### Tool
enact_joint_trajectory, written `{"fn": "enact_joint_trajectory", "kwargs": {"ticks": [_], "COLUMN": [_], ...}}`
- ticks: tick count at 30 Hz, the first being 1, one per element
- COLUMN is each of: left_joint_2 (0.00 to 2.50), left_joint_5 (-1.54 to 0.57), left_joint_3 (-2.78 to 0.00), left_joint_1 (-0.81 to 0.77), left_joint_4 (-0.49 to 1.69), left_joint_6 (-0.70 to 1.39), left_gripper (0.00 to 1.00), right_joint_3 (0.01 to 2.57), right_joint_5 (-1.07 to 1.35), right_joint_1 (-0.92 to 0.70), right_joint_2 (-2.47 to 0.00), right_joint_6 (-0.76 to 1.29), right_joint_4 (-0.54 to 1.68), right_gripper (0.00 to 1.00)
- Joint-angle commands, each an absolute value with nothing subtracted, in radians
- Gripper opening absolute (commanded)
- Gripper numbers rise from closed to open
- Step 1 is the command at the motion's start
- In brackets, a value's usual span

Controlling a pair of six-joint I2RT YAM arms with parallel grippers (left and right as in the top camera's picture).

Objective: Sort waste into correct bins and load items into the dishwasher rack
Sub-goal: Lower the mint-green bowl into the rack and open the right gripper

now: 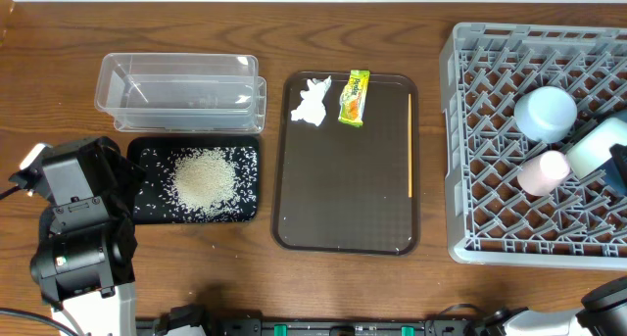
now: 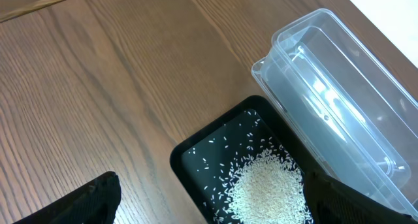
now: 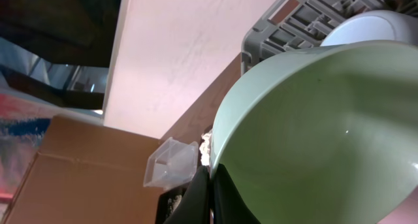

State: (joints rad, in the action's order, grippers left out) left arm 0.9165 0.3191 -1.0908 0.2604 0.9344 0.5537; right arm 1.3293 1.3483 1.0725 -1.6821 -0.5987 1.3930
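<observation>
The right gripper [image 3: 210, 196] is clamped on the rim of the pale mint-white bowl [image 3: 313, 139], tilted over the grey plastic lattice dishwasher rack [image 3: 294, 21]. Stiff, smooth, probably slippery and breakable; the thin rim seems the only purchase.

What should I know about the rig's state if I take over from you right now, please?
Left gripper: open, empty, above the black tray.
Right gripper: shut on the rim of the pale mint bowl, at the dishwasher rack.
Done: the rice lies in the black tray; the light-blue bowl and pink cup are in the rack.
Left: set the pale mint bowl down; bin the tissue and snack wrapper, both on the brown serving tray. The clear tub is empty. I can partly make out the dark-blue bowl, at the right edge of the rack.
</observation>
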Motion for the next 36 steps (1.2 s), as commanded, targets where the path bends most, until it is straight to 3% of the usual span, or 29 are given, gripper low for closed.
{"fn": "enact_joint_trajectory", "kwargs": {"ticks": [1, 13, 21, 36], "left_joint_2": [0.914, 0.914, 0.914, 0.914], "left_joint_5": [0.322, 0.322, 0.322, 0.322], "left_joint_3": [-1.109, -1.109, -1.109, -1.109], "left_joint_1": [0.265, 0.265, 0.265, 0.265], "left_joint_4": [0.934, 0.934, 0.934, 0.934], "left_joint_6": [0.562, 0.562, 0.562, 0.562], "left_gripper": [0.91, 0.91, 0.91, 0.91], "right_joint_3": [1.324, 1.148, 1.141, 1.143], "right_joint_5": [1.350, 1.353, 1.224, 1.080], "right_joint_1": [1.095, 1.098, 1.135, 1.203], "right_joint_2": [-1.671, -1.671, -1.671, -1.621], "right_joint_6": [-0.584, -0.513, -0.393, -0.282], "right_joint_4": [1.390, 1.237, 1.203, 1.244], "right_gripper": [0.01, 0.01, 0.01, 0.04]}}
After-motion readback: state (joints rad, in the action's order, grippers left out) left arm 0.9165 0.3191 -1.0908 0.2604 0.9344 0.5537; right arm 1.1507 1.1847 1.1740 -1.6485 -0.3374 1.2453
